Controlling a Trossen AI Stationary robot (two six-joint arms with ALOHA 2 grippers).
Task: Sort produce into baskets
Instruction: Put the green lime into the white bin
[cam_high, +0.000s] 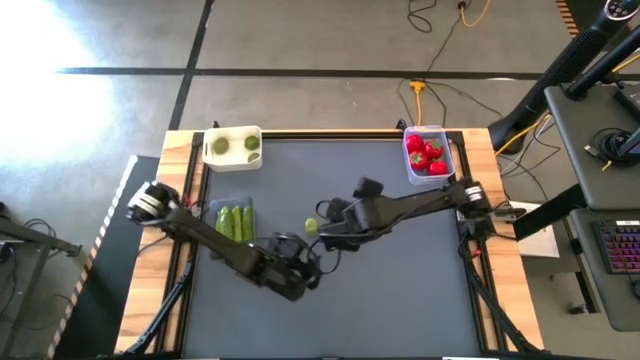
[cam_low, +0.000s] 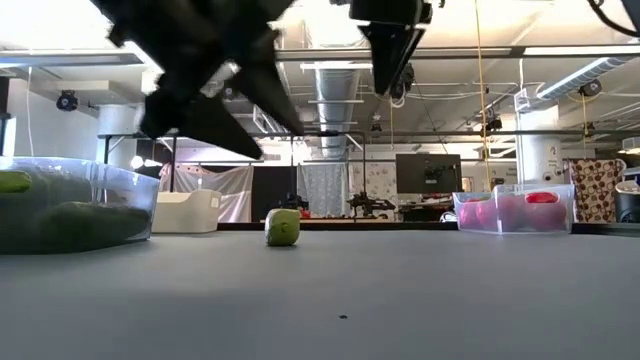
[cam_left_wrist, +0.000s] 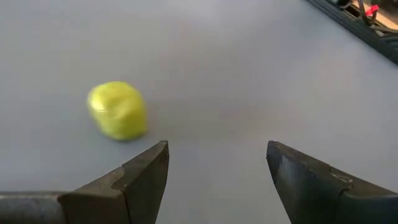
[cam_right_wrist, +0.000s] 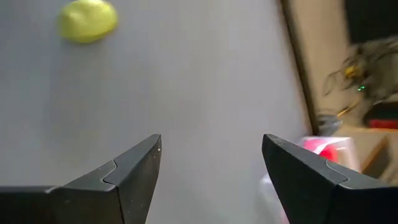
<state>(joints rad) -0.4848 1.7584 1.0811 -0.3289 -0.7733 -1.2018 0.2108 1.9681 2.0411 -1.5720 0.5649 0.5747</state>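
Produce is sitting sorted in three containers, and we are seeing one piece loose: a small round yellow-green ball (cam_high: 311, 227) is lying on the dark grey table mat (cam_high: 400, 290) near the middle, touching neither gripper. In the low view the same ball (cam_low: 283, 226) is resting on the mat with both arms hanging above it.

We are finding two more yellow-green balls in the opaque white tub (cam_high: 233, 147) at the far left corner, long green pods in the clear plastic tub (cam_high: 233, 220) at the left edge, and round red pieces with green tops in the clear container (cam_high: 429, 155) at the far right corner.

We are seeing the left gripper (cam_left_wrist: 216, 163) hovering near the table's middle, its fingers standing spread and holding nothing, with the ball just ahead and off to one side. The right gripper (cam_right_wrist: 211, 158) is reaching in from the right, just beside the ball in the high view; its fingers are likewise standing apart and empty.
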